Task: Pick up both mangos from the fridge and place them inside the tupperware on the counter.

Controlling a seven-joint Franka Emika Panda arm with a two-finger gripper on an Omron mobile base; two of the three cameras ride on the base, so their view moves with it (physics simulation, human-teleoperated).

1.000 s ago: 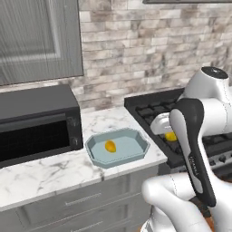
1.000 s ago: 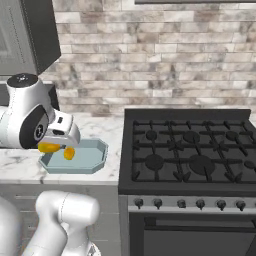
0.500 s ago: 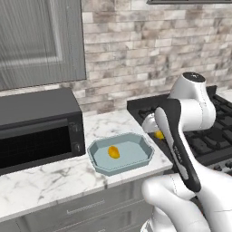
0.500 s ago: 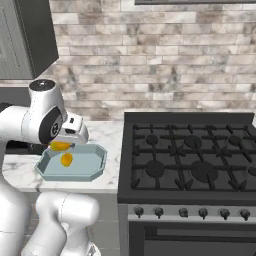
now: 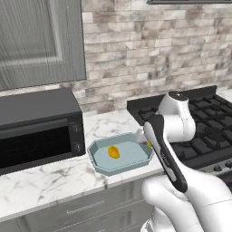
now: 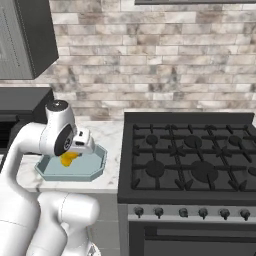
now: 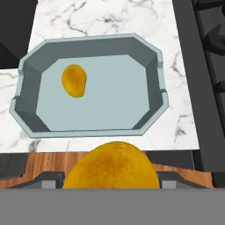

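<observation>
My gripper (image 7: 112, 179) is shut on a yellow-orange mango (image 7: 112, 167), which bulges between the two fingertips at the bottom of the hand view. It hangs in front of the pale blue-grey tupperware (image 7: 94, 39), apart from it. A second mango (image 7: 74, 80) lies inside the tray, left of its middle. In the left base view the held mango (image 5: 148, 144) peeks out beside the arm at the rim of the tupperware (image 5: 97, 156), and the other mango (image 5: 113, 152) rests in it. The right base view shows the gripper (image 6: 75, 150) with its mango (image 6: 68, 158) in front of the tupperware (image 6: 95, 172). The fridge is out of view.
The tray stands on the white marble counter (image 5: 45, 181) near its front edge. A black microwave (image 5: 36, 127) sits to the tray's left and the black stove top (image 6: 190, 155) to its right. A brick wall closes the back.
Both base views have shifted a little, so the camera has moved. The hand with the mango has swung in from beside the stove to the tray's rim. The mango in the tray has stayed put.
</observation>
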